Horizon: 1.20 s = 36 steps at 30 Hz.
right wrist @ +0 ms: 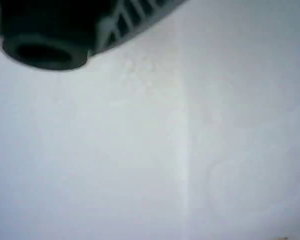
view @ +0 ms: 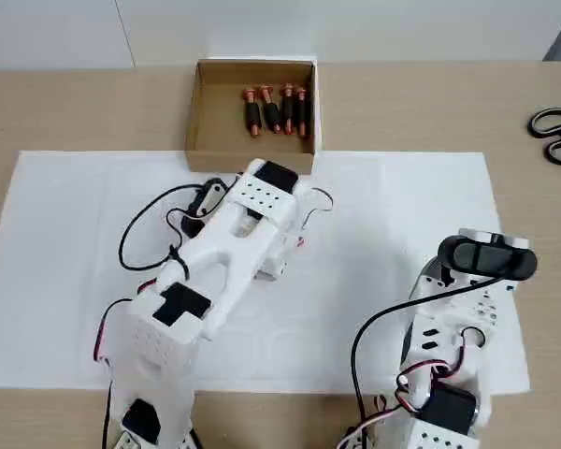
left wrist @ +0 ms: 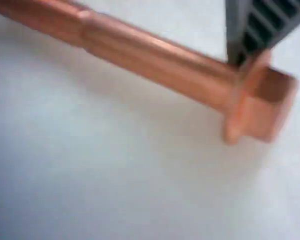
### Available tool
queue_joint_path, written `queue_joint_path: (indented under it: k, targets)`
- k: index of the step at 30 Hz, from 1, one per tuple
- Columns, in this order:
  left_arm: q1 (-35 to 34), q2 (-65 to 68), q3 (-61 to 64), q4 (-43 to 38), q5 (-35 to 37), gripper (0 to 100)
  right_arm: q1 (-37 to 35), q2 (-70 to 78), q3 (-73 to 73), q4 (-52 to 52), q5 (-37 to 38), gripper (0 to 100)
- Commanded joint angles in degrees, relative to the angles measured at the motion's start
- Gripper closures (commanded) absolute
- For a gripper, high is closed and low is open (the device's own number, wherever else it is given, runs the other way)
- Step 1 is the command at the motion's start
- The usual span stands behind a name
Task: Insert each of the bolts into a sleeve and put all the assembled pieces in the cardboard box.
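A copper bolt (left wrist: pixel 155 55) with a square head hangs just over the white paper, and my left gripper is shut on it; one ribbed finger (left wrist: pixel 262 25) presses beside the head. In the high view the left gripper (view: pixel 288 251) sits just in front of the cardboard box (view: pixel 198 112), with a bit of the orange bolt (view: pixel 300 241) showing at its tip. A black sleeve (right wrist: pixel 42 50), open end facing the camera, is held in my right gripper beside its ribbed finger (right wrist: pixel 135 15). The right arm (view: pixel 467 309) stays folded at the near right. Several assembled pieces (view: pixel 276 110) lie in the box.
A white paper sheet (view: pixel 65 281) covers the table's middle. Scissors (view: pixel 556 136) lie at the far right edge, off the paper. The left arm's black cables (view: pixel 145 224) loop over the paper on its left side.
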Motion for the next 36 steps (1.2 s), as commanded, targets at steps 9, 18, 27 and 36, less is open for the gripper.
queue_joint_path:
  k: [9, 18, 27, 36]
  targets:
    - [-3.2, 0.9, 0.9, 2.6, 0.1, 92, 0.5, -0.7, -0.8, -1.5, 0.1, 99.4]
    - [-1.9, 0.4, -1.2, 2.8, -1.5, 92, 0.5, -0.7, -0.9, -4.4, 0.1, 99.4]
    - [1.8, 0.4, -20.9, 8.4, -3.3, 92, 0.5, -0.7, -0.8, -5.0, 0.1, 99.4]
    - [1.6, 0.4, -33.0, 8.5, -3.3, 92, 0.5, -0.7, -0.6, -5.0, 0.1, 99.4]
